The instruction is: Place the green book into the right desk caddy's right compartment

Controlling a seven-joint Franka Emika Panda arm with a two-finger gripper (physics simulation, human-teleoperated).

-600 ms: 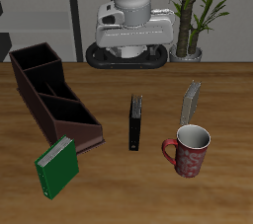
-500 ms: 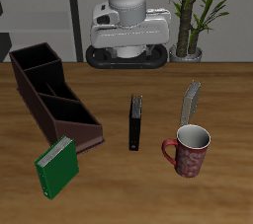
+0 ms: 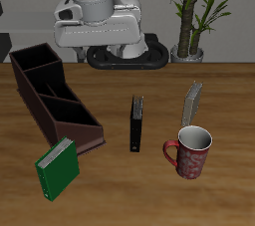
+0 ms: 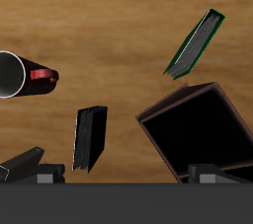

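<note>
The green book (image 3: 58, 167) stands tilted on the table near the front edge, just past the low end of the right desk caddy (image 3: 52, 99). It also shows in the wrist view (image 4: 195, 44). The caddy's right compartment is one of the two small ones in its middle and is empty. The wrist view shows only the caddy's low end (image 4: 198, 131). My gripper (image 3: 100, 43) hangs high over the back of the table, behind the caddy and far from the book. Its fingertips (image 4: 44, 174) stand wide apart with nothing between them, so my gripper (image 4: 126, 176) is open and empty.
A black book (image 3: 136, 122) stands upright mid-table. A grey book (image 3: 193, 103) leans farther back, beside a dark red mug (image 3: 192, 151). A potted plant (image 3: 194, 16) stands behind the table. The black book (image 4: 90, 137) and the mug (image 4: 15, 75) show in the wrist view.
The arm and gripper have swung sideways toward the caddy's side of the table. The book, caddy and other objects have not moved.
</note>
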